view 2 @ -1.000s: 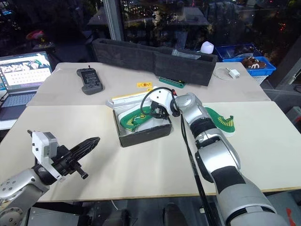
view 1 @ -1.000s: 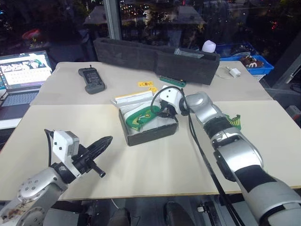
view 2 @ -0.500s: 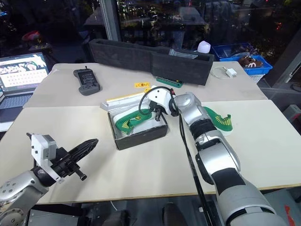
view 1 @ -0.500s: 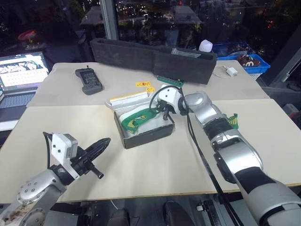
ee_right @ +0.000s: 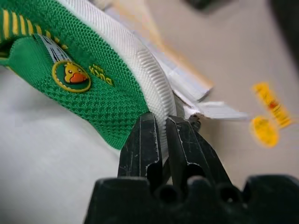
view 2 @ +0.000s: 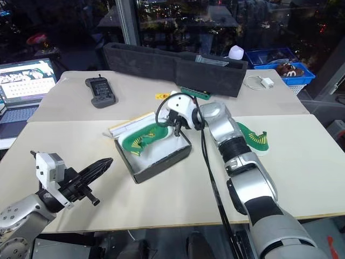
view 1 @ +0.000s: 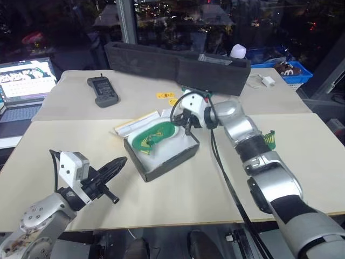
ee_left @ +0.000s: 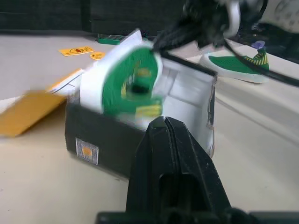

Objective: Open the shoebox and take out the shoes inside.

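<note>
Mid-table, shoebox (view 1: 161,156) sits open, lid (view 1: 135,121) flipped back on its far side. Right gripper (view 1: 186,121) pinches toe of 1 shoe (view 1: 152,136), fingers clamped on its edge, shoe tilted up over the white interior. 2nd shoe (view 2: 253,140) lies on table (view 1: 178,199) right of the right arm. Left gripper (view 1: 116,167) hovers near the front-left, fingers shut, empty, well apart from box.

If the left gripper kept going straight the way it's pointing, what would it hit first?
Most likely the dark grey side wall of the open cardboard shoebox. The shut left gripper points level straight at it in its wrist view, with bare table between them, though depth is hard to judge.
</note>
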`<action>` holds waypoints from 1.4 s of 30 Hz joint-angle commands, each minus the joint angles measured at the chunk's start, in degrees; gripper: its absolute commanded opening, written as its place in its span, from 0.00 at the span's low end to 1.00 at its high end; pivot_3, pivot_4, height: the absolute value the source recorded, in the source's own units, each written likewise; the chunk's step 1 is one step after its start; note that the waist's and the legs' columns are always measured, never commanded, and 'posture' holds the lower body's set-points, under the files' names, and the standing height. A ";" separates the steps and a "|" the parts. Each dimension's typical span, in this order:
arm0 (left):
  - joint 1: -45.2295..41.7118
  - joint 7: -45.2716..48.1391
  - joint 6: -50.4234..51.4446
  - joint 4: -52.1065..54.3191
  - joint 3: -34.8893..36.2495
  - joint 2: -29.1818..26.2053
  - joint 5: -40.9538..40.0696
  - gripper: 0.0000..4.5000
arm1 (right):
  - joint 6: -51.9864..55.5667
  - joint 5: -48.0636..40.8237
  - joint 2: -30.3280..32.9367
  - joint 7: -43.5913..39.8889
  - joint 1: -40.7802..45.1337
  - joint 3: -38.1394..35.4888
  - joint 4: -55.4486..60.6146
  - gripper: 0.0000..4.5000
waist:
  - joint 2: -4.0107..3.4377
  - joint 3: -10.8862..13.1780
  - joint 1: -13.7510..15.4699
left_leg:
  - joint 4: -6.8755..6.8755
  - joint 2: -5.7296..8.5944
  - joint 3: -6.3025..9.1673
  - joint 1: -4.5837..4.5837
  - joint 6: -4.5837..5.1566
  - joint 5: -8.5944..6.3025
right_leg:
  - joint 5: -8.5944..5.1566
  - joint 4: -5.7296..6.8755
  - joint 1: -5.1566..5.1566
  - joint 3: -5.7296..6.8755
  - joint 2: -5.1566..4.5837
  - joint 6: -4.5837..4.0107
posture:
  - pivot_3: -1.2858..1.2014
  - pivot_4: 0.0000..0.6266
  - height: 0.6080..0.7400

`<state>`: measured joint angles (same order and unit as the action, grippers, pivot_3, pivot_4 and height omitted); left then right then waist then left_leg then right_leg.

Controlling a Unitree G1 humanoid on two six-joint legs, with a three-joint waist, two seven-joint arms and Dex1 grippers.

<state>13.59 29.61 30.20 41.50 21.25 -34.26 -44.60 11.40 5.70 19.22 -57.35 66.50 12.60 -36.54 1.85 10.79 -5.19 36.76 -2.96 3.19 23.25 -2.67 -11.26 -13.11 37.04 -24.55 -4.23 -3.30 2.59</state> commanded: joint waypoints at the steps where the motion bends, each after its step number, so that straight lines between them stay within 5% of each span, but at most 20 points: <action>1: -0.58 1.01 -1.17 -0.72 -0.37 -0.22 0.71 0.00 | 2.29 -2.56 1.37 0.88 2.97 -3.26 4.82 0.00 | 0.00 0.00 0.15 | 0.00 0.00 -0.01 0.00 0.00 0.00 | 0.00 -0.01 0.00 0.00 0.00 0.00 | 0.52 0.24 0.81; 10: -1.02 1.92 -1.54 -1.43 -1.39 0.15 1.81 0.00 | 9.41 -5.87 2.31 2.96 2.67 -6.58 8.90 0.00 | -0.01 0.01 0.34 | 0.00 0.00 -0.01 0.00 0.00 0.00 | -0.02 0.00 -0.02 0.00 0.00 0.04 | 0.52 0.24 0.81; 18: -3.72 -0.79 0.13 2.60 -2.76 0.72 -0.79 0.00 | 46.40 -15.49 15.53 5.69 -8.31 -19.88 30.54 0.00 | -0.02 0.02 3.18 | 0.00 0.08 0.03 0.27 0.00 -0.01 | 0.07 -0.19 -0.07 0.09 -0.12 -0.17 | 0.52 0.24 0.81; 27: -5.51 3.02 -0.39 4.37 -2.17 -2.22 -3.96 0.00 | 77.41 -24.24 28.05 7.91 -19.21 -33.75 35.07 0.00 | -0.18 0.11 2.18 | 0.01 0.08 -0.09 0.19 0.03 -0.02 | -0.07 -0.20 -0.10 -0.02 -0.10 0.10 | 0.52 0.24 0.81; 35: -5.07 9.25 -3.08 2.50 -3.29 -3.38 -2.14 0.00 | 76.80 -28.62 31.23 7.51 -30.78 -32.29 34.23 0.00 | -0.19 0.12 2.10 | 0.15 0.12 -0.18 0.01 0.04 -0.02 | -0.23 -0.25 0.15 -0.18 -0.10 -0.23 | 0.52 0.24 0.81; 42: -3.29 14.05 -6.43 1.27 -3.84 -3.58 0.44 0.00 | 69.79 -28.18 35.43 7.34 -31.91 -25.87 28.07 0.00 | -0.19 0.13 1.91 | 0.15 0.12 -0.20 0.02 0.04 -0.02 | -0.23 -0.29 0.15 -0.20 -0.09 -0.21 | 0.52 0.24 0.81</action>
<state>9.81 42.46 25.96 41.53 17.24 -37.74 -44.76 83.70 -21.68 52.26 -49.44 33.52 -12.53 -8.25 1.66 10.91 -3.29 36.91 -2.82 2.96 23.28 -2.63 -11.28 -13.33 36.74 -24.41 -4.46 -3.40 2.38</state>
